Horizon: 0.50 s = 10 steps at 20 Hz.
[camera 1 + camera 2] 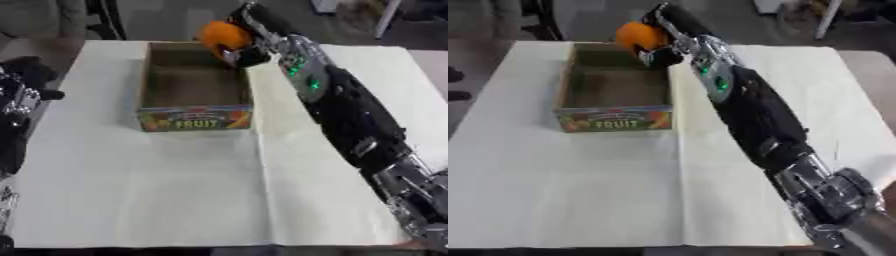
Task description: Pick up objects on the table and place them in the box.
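right hand [245, 42] grasping orange [223, 35] over box [194, 118] far corner | box interior bare | left hand [22, 95] fingers unclear

Box [194, 118]: matt brown cardboard, plain walls inside, front panel with a printed coloured fruit label, slightly glossy. Bench [175, 190] around the box: covered in pale cream sheet, looks like paper or thin cloth, matt, smooth, one crease line running from the box's right corner. Orange object [639, 35] above the box's far right corner: smooth, slight sheen. Right hand [662, 47] round it: black plastic, matt; forearm mostly matt black, with shiny silver metal at wrist and elbow.
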Motion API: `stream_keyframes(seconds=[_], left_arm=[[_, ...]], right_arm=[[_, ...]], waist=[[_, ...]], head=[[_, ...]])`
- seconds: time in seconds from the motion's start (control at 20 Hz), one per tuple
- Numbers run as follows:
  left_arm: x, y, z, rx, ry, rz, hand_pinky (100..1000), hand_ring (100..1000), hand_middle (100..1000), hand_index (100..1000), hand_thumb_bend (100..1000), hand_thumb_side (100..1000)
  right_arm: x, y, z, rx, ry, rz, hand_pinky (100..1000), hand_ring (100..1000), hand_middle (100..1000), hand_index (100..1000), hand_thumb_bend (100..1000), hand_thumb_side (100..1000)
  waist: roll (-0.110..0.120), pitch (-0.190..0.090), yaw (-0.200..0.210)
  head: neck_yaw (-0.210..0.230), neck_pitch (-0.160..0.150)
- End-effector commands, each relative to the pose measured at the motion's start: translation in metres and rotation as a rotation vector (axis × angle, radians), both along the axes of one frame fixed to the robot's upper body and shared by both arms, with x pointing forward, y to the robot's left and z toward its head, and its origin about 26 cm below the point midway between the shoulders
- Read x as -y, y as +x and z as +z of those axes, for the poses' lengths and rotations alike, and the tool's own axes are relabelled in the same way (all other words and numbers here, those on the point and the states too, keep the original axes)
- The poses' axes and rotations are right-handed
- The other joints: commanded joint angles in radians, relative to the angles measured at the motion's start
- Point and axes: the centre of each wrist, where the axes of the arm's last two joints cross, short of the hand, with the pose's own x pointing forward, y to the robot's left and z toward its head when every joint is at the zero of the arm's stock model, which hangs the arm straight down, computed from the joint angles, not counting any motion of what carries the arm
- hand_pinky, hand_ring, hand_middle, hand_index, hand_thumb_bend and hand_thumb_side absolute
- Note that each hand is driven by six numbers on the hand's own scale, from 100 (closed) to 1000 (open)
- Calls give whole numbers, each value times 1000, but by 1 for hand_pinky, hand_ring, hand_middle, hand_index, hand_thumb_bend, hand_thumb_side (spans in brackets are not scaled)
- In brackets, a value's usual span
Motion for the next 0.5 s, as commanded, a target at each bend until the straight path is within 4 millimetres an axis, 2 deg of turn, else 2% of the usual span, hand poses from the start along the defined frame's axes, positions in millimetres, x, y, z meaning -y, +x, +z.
stream_keyframes(seconds=[0.05,0.2,0.25,0.4,0.5], left_arm=[[6,0,15,49,3,-36,625,737,613,712,443,400],[11,0,18,60,3,-57,626,737,613,712,443,399],[12,1,19,63,3,-63,626,737,613,712,444,398],[15,1,22,68,3,-77,626,737,613,712,443,400],[16,1,22,70,4,-80,626,737,613,712,442,400]], right_arm=[[-6,6,4,14,-22,-20,378,502,414,566,180,157],[-9,9,-10,-13,-50,-53,412,520,447,605,268,163],[-10,10,-16,-23,-59,-63,441,542,476,636,357,152],[-16,11,-31,-46,-105,-73,530,654,584,731,420,188],[-19,11,-38,-63,-142,-64,632,758,698,799,430,188]], waist=[[3,-7,15],[2,0,40],[2,2,47],[2,7,63],[3,9,69]], head=[[-16,3],[-25,-2],[-27,-4],[-32,-8],[-34,-8]])
